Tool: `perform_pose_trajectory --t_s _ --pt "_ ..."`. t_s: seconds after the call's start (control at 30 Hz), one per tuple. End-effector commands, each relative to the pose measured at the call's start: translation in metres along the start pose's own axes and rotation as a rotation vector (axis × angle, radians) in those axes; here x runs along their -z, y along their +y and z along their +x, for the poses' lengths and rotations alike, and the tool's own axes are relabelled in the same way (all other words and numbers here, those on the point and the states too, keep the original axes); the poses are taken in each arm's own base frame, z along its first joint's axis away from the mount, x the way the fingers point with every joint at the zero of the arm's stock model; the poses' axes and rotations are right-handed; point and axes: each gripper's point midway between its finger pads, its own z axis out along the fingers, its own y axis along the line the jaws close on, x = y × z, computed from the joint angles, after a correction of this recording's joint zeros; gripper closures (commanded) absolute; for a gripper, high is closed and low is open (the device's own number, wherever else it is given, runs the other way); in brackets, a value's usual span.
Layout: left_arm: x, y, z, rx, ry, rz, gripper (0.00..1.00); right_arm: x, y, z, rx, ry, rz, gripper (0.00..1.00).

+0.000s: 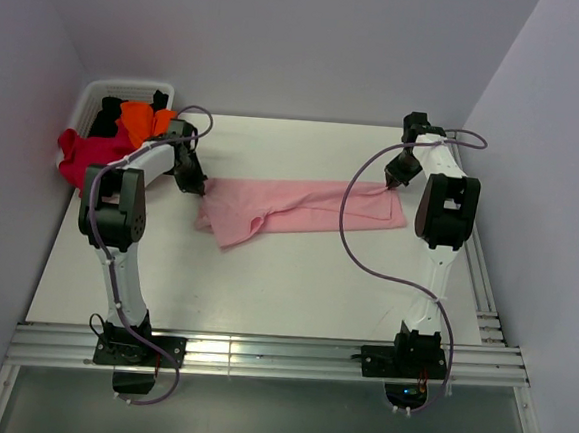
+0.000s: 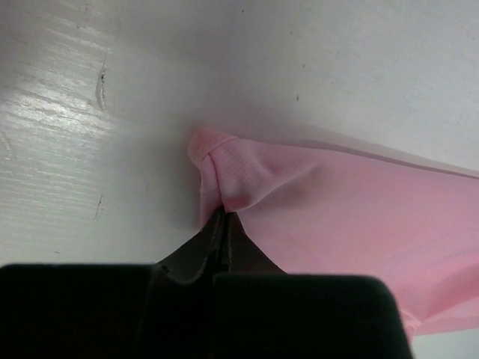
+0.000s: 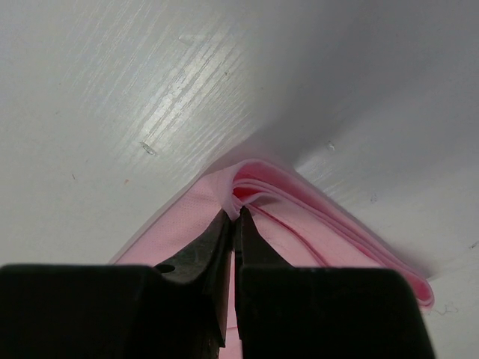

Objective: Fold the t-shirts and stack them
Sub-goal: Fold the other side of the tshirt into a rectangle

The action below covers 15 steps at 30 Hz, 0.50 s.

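on white worktop (image 1: 263, 295), between pale walls: light pink t-shirt (image 1: 300, 209) laid mid-surface, folded into a strip, long axis running left to right. clamped at its left corner by left jaws, at its layered right edge by right jaws. at far left corner, white basket (image 1: 119, 85) holding orange t-shirt (image 1: 142, 120) and black t-shirt (image 1: 106, 120), with crimson t-shirt (image 1: 79, 150) draped over rim; left arm between basket and pink strip.
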Motion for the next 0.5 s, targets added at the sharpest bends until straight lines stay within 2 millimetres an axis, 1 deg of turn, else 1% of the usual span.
perform_pose_trajectory --t_s 0.0,0.07,0.1,0.13,0.17,0.2,0.27,0.3,0.33,0.37,0.4,0.47 --pt "0.008 -0.016 -0.025 -0.033 -0.079 0.037 1.00 0.011 0.000 -0.012 0.000 -0.036 0.000 1.00" --pt "0.015 -0.020 -0.031 -0.034 -0.090 0.043 1.00 0.014 -0.001 -0.013 -0.002 -0.041 0.004 1.00" --pt "0.022 -0.023 -0.036 -0.038 -0.102 0.048 1.00 0.019 0.002 -0.017 -0.006 -0.054 -0.007 1.00" --pt "0.030 -0.030 -0.046 -0.042 -0.129 0.064 1.00 0.023 0.002 -0.020 -0.007 -0.061 -0.011 1.00" --pt "0.035 -0.031 -0.047 -0.043 -0.125 0.061 1.00 0.028 0.001 -0.021 -0.014 -0.060 -0.005 1.00" --pt "0.044 -0.037 -0.059 -0.044 -0.155 0.074 1.00 0.038 0.005 -0.028 -0.031 -0.081 -0.021 1.00" --pt "0.052 -0.041 -0.065 -0.048 -0.166 0.080 1.00 0.046 0.008 -0.034 -0.047 -0.094 -0.037 1.00" --pt "0.057 -0.047 -0.074 -0.051 -0.183 0.090 1.00 0.053 0.012 -0.041 -0.065 -0.109 -0.058 1.00" --pt "0.057 -0.049 -0.076 -0.051 -0.184 0.092 1.00 0.056 0.015 -0.044 -0.072 -0.112 -0.073 1.00" --pt "0.058 -0.051 -0.079 -0.050 -0.189 0.097 1.00 0.054 0.017 -0.045 -0.081 -0.102 -0.083 1.00" --pt "0.056 -0.054 -0.085 -0.050 -0.197 0.103 1.00 0.059 0.022 -0.051 -0.090 -0.111 -0.103 1.00" --pt "0.055 -0.058 -0.090 -0.040 -0.195 0.111 1.00 0.055 0.031 -0.052 -0.100 -0.087 -0.143 1.00"
